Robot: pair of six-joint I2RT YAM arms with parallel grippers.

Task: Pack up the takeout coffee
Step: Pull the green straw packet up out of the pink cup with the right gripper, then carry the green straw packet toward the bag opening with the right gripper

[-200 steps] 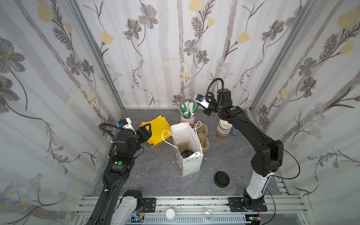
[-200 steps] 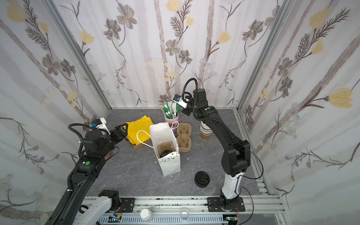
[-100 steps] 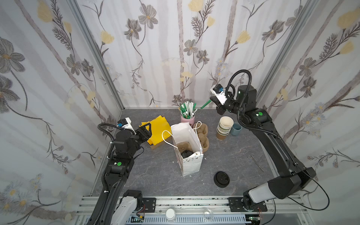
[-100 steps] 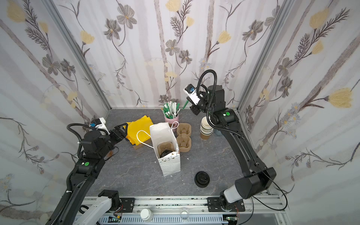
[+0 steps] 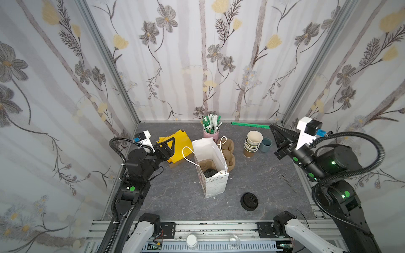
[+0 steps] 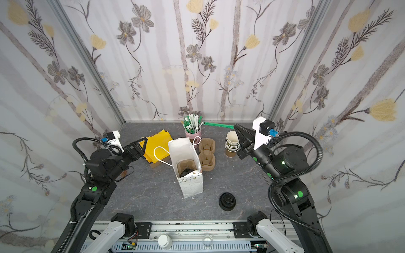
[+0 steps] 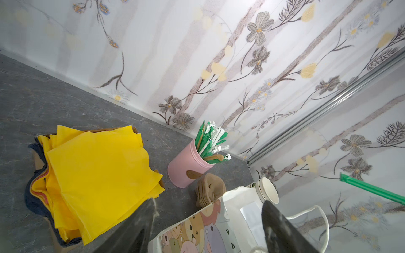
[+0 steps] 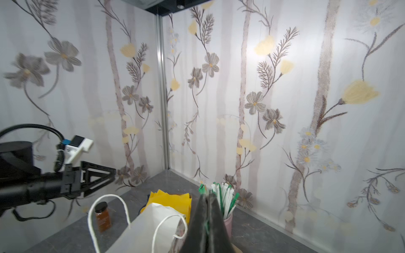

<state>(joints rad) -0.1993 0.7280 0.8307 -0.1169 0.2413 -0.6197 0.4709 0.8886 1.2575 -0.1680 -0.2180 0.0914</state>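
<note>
Takeout coffee (image 5: 210,173) lies well apart from both grippers. Right gripper (image 5: 272,127) is pinched tight on one end of a green wrapped straw (image 5: 249,125), held in the air and pointing toward the pink straw holder (image 5: 210,133). Left gripper (image 5: 169,143) is spread wide and empty — over the yellow sheets (image 5: 178,135), just beside the white paper bag (image 5: 215,185). Inside that bag at mid-table the coffee stands in a pulp carrier (image 5: 202,164) — black lid up. A stack of lidless cups (image 5: 252,143) stands near the right gripper.
</note>
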